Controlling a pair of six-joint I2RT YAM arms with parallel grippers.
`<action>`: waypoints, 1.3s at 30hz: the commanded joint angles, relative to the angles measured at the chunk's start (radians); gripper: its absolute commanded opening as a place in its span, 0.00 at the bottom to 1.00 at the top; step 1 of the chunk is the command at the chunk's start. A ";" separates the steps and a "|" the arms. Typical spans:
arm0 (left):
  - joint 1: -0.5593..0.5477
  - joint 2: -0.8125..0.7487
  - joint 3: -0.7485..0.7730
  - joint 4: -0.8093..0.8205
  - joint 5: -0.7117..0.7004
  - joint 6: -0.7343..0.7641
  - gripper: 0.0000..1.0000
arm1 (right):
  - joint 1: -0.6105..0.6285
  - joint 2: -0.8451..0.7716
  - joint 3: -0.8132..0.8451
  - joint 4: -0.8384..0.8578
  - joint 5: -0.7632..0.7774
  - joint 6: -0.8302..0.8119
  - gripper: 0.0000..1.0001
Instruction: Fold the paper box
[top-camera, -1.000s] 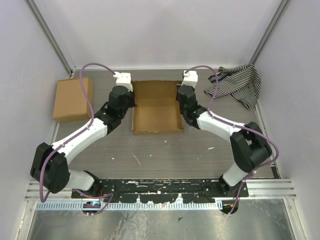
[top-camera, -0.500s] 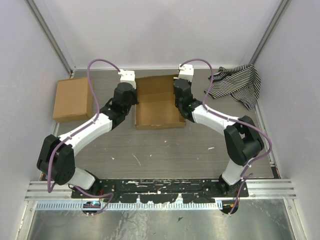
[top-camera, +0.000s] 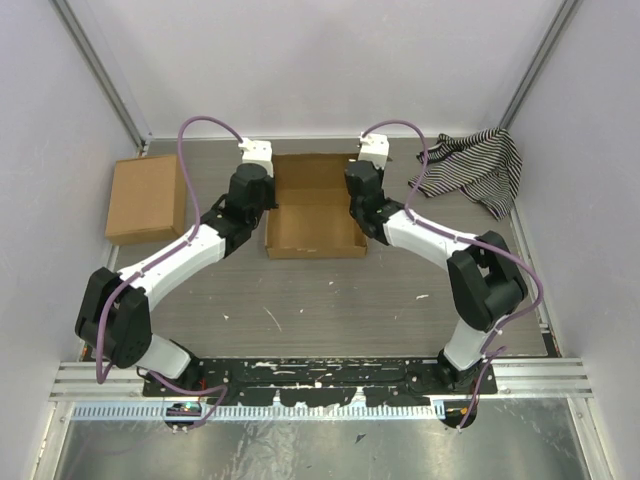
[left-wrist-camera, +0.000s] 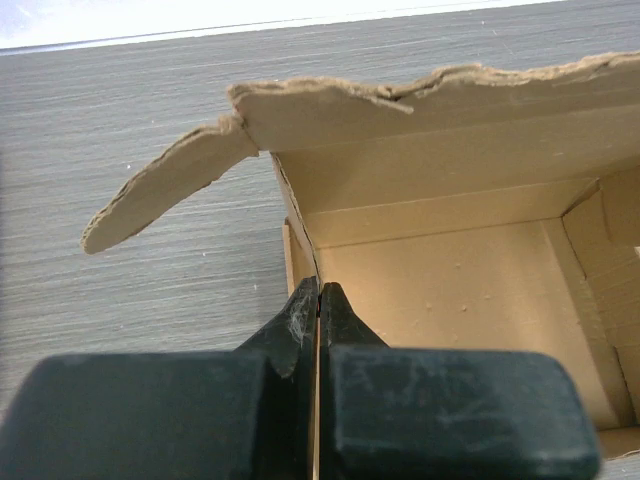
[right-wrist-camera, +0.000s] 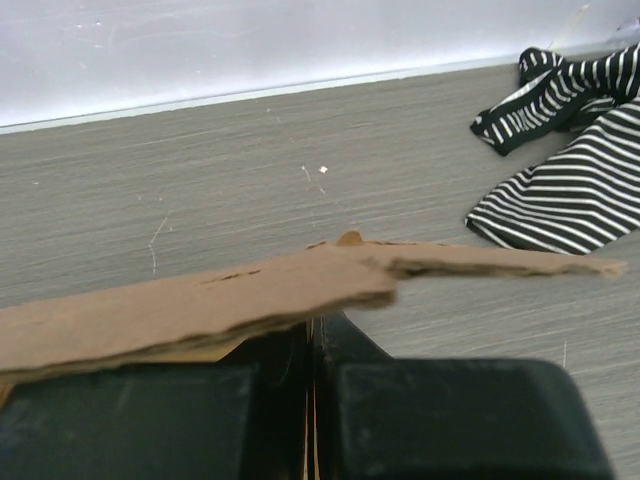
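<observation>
The paper box (top-camera: 315, 225) lies open at the table's middle far side, a shallow brown mailer with its lid flap (left-wrist-camera: 420, 110) tilted up at the back. My left gripper (top-camera: 268, 205) is shut on the box's left wall (left-wrist-camera: 318, 300); the box floor (left-wrist-camera: 450, 300) and a curved side tab (left-wrist-camera: 160, 195) show beyond it. My right gripper (top-camera: 357, 205) is shut on the right wall (right-wrist-camera: 315, 335), and the lid's ragged edge (right-wrist-camera: 200, 310) crosses just above its fingers.
A squarer brown cardboard box (top-camera: 147, 198) sits at the far left by the wall. A black-and-white striped cloth (top-camera: 480, 170) lies at the far right, also in the right wrist view (right-wrist-camera: 570, 200). White walls close in at the back and on both sides.
Both grippers have moved inward and farther from the bases, still on the box's side walls. The box has shifted slightly toward the back wall.
</observation>
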 joint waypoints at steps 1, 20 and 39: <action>-0.014 -0.028 -0.026 -0.034 0.016 -0.020 0.05 | 0.011 -0.080 -0.045 -0.149 -0.015 0.099 0.03; -0.021 -0.492 -0.240 -0.497 0.017 -0.303 0.58 | 0.070 -0.353 -0.226 -0.739 -0.391 0.206 0.40; -0.022 -0.293 -0.154 -0.454 0.075 -0.340 0.68 | -0.274 -0.399 -0.107 -0.616 -0.763 0.174 0.62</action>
